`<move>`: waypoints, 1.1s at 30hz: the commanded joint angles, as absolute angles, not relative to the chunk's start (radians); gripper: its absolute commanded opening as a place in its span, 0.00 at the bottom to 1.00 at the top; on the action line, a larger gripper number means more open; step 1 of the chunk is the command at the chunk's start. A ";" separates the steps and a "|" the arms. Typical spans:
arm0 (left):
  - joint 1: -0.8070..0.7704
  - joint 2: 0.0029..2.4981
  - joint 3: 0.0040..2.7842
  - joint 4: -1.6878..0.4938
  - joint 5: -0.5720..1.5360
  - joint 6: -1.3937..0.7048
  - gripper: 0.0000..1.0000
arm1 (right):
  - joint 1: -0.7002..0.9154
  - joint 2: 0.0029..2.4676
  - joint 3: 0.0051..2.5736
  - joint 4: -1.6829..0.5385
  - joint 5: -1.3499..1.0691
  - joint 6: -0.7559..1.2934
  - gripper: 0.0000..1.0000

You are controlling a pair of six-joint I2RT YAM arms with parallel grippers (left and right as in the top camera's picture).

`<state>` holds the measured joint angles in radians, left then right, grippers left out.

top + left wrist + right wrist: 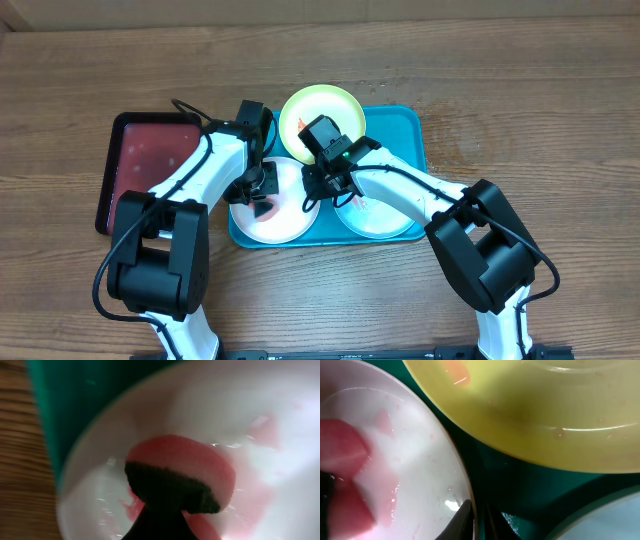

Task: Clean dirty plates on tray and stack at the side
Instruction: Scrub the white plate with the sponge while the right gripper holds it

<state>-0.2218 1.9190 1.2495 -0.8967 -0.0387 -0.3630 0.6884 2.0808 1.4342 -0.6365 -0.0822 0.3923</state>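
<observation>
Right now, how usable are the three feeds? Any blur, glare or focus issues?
Overhead: sharp, evenly lit, no glare on the tray. Left wrist: far too close, with the pink sponge and white plate both blurred, plus small wet glints. Right wrist: also soft, with the yellow-green plate out of focus and a bright glare spot near the white plate's rim.

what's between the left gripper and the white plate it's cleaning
Only the pink sponge that the left gripper holds, pressed onto the white plate. Nothing else visible gets in the way; the right gripper pinches that plate's rim.
</observation>
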 commanded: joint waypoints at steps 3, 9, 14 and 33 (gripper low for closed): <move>-0.215 1.926 1.280 -0.921 -0.393 -0.355 0.04 | 0.688 2.088 1.428 -0.633 -0.075 0.397 0.10; -0.215 1.926 1.372 -0.981 -0.303 -0.355 0.04 | 0.688 2.088 1.428 -0.629 -0.075 0.397 0.10; -0.215 1.926 1.383 -0.944 0.154 -0.294 0.04 | 0.688 2.088 1.428 -0.623 -0.075 0.397 0.10; -0.215 1.926 1.207 -0.841 -0.201 -0.296 0.04 | 0.688 2.088 1.428 -0.615 -0.075 0.397 0.10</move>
